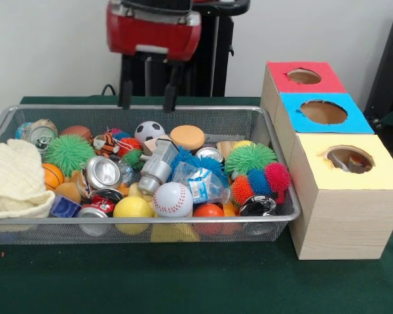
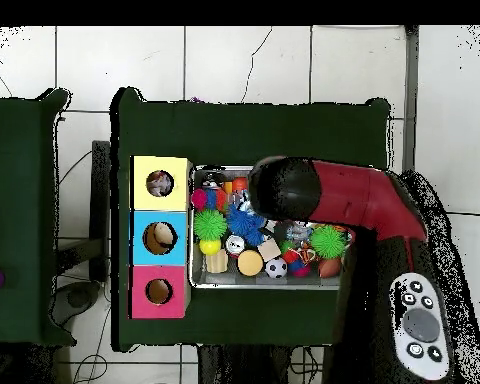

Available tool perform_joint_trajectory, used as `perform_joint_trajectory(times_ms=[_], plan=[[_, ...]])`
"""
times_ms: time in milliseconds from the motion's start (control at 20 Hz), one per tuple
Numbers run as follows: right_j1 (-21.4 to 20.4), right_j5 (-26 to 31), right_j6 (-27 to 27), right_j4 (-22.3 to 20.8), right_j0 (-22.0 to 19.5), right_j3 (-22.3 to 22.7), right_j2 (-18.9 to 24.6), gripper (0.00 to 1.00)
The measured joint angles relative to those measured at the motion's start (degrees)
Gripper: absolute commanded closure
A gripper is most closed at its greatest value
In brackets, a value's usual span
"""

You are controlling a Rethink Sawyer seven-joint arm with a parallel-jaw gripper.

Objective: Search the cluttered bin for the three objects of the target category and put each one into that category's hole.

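Fingers spread apart and empty, we see the gripper hanging at upper centre above the bin of toys.

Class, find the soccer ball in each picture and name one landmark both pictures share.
Front view: soccer ball lies at the bin's back, left of the orange disc.
Overhead view: soccer ball sits near the bin's lower edge, right of the orange disc.
Shared landmark: the orange disc.
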Motion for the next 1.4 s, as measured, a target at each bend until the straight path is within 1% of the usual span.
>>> perform_joint_trajectory(times_ms=[200,550,950,1100,1150,1400], plan=[[1.99,-0.01,0.0,-2.46,-2.69,-1.53,1.93,0.0],[4.23,-0.01,-0.01,-6.45,-4.34,-3.29,3.39,0.0],[5.26,0.0,-0.02,-9.09,-5.87,-3.99,5.96,0.0],[5.88,0.0,-0.07,-10.3,-6.98,-5.34,7.43,0.0],[6.35,-0.01,-0.18,-11.2,-7.93,-6.55,8.64,0.0],[7.1,0.0,-0.25,-12.51,-9.66,-8.31,10.43,0.0]])
